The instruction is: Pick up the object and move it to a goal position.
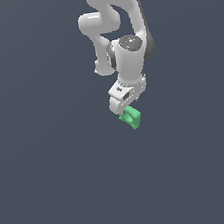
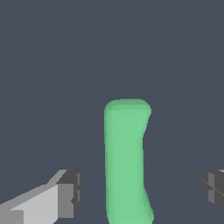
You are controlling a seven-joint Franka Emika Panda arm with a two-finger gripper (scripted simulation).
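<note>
Hanging from the white arm [image 1: 123, 36], the gripper [image 2: 140, 192] is spread wide; the green object [image 2: 127, 162] sits between its fingers [image 2: 70, 192], touching neither; in the exterior view it lies at the gripper's six o'clock.

My white arm comes down from the top of the exterior view, elbow bent, wrist pointing downward. The hand [image 1: 127, 108] hangs at its lower end. In the wrist view its dark-padded fingers [image 2: 70, 192] stand wide apart, touching nothing.
</note>
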